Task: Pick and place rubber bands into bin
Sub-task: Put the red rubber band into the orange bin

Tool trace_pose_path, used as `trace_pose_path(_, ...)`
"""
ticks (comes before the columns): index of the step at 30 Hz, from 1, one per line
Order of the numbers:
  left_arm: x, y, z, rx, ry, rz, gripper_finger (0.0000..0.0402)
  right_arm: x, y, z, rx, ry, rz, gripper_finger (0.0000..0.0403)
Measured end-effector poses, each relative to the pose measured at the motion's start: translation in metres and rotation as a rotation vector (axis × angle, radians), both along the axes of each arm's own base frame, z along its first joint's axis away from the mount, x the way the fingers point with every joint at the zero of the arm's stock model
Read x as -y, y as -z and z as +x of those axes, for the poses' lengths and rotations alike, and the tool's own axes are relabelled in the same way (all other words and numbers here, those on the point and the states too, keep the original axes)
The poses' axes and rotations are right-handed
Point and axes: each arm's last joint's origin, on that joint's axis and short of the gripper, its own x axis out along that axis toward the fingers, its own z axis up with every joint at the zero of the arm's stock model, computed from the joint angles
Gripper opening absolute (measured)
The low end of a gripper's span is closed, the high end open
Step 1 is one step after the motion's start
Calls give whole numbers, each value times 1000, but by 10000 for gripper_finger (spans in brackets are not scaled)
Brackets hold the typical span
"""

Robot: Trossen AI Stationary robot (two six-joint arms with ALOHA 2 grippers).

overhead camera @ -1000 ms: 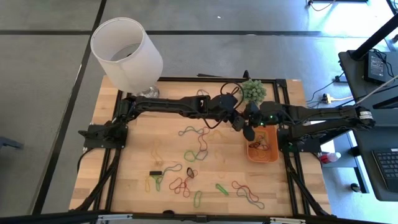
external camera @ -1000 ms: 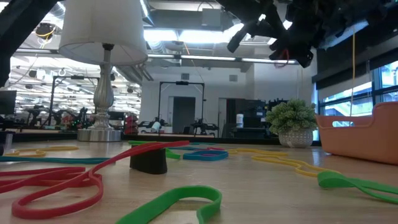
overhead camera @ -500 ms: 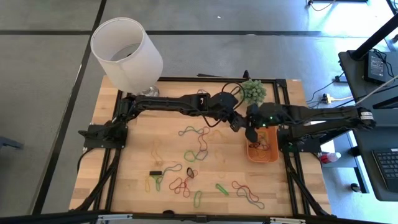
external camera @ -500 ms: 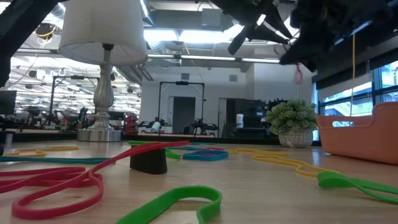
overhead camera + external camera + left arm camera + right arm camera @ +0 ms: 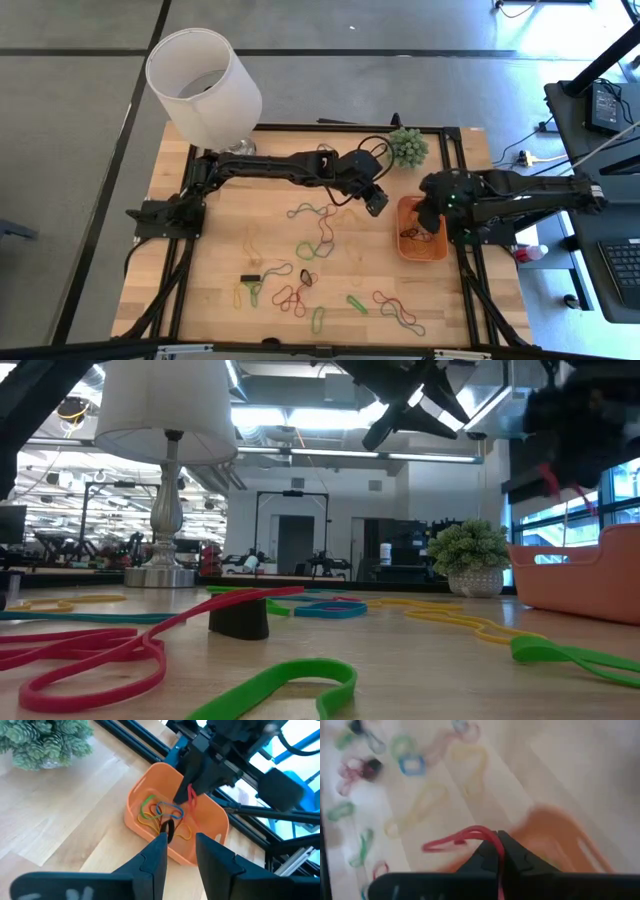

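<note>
Our right claw (image 5: 499,851) is pressed together on a red band (image 5: 457,839) and hangs over the bin (image 5: 403,245), which sits at the table's right edge near the plant (image 5: 407,146) and already holds a few bands. We judge this the carry-and-drop step: next we must spread the fingers while the band is inside the rim. Our left claw (image 5: 181,851) hovers spread and empty, just beside the bin. Many bands (image 5: 312,240) lie loose on the table.

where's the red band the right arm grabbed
In the right end effector, pinched shut: the red rubber band dangles over the orange bin.
</note>
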Motion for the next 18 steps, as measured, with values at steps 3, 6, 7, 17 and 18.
trace_pose_path(3, 0, 0, -1, -10, 0, 0, 87, -3, 6, -9, -111, 30, 41, 2)
trace_pose_path(6, 0, 1, -1, -22, 0, -1, 78, -6, 10, -13, -185, 42, 52, 2)
trace_pose_path(7, 0, 2, -2, -27, 1, 0, 75, -7, 11, -12, -198, 41, 51, 1)
trace_pose_path(17, 3, 10, -9, -151, 75, 83, 12, -10, 56, 0, -412, 84, 88, 0)
trace_pose_path(18, 3, 11, -9, -154, 89, 98, 6, -10, 62, 1, -422, 97, 99, 0)
